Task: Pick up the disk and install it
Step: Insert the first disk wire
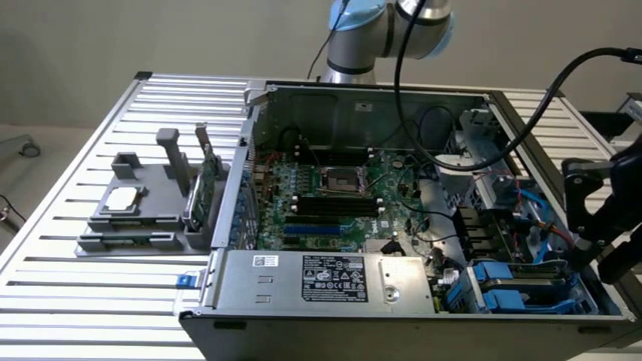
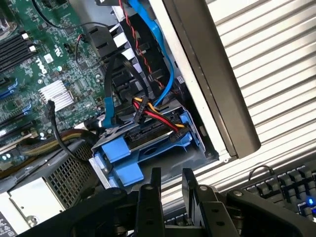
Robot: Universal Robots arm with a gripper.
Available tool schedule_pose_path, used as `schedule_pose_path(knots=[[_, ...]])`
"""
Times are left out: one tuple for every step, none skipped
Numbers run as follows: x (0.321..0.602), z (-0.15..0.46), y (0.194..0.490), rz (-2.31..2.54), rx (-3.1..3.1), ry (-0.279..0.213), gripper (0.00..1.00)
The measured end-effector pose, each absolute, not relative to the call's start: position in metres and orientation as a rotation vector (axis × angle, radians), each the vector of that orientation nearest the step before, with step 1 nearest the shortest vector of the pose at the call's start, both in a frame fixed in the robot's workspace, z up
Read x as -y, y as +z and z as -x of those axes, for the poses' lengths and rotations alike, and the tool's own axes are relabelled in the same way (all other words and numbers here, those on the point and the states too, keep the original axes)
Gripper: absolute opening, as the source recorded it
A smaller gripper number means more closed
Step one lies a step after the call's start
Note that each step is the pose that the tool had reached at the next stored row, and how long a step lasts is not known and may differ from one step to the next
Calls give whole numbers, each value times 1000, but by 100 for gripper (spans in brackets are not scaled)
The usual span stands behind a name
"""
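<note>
The disk [image 2: 118,150], a flat drive framed by a blue plastic carrier, lies in the drive cage at the near corner of the open computer case [image 1: 255,143], on the exterior view's right. The same blue carrier [image 1: 507,274] shows in the exterior view. A red, yellow and black power cable [image 2: 158,116] and a blue data cable [image 2: 160,47] run to the drive's end. My gripper [image 2: 171,183] hovers just outside the case wall beside the cage, apart from the disk. It is open, with nothing between its fingers. In the exterior view the gripper [image 1: 592,252] hangs at the case's right side.
A grey fixture [image 1: 131,226] on the slatted table holds an upright green circuit card [image 1: 206,192] and a small silver chip [image 1: 122,198]. Inside the case are the motherboard [image 1: 331,195] and a boxed power supply [image 1: 321,278]. A keyboard [image 2: 291,190] lies beyond the table edge.
</note>
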State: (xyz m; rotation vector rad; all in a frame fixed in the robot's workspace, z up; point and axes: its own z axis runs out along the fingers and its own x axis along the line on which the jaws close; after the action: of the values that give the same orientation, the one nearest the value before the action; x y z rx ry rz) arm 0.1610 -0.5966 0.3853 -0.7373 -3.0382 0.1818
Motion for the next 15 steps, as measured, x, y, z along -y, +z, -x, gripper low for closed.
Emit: schedule_pose_path(knots=[[597,-161,385,750,3034,175,31],[597,-161,384,764,3029,168,31],[597,-161,383,779,3024,162,31],[597,-161,381,793,3019,158,31],[597,-161,380,811,3014,156,31],[597,-161,378,826,3009,155,31],[597,-161,377,842,3004,154,31],[597,-161,375,859,2999,153,31],[597,-161,373,875,2993,152,31],[597,-161,371,894,2987,151,31],[597,-161,370,911,2981,151,31],[597,-161,368,929,2975,150,31],[597,-161,366,947,2969,150,31],[597,-161,364,965,2962,149,31],[597,-161,363,984,2955,149,31]])
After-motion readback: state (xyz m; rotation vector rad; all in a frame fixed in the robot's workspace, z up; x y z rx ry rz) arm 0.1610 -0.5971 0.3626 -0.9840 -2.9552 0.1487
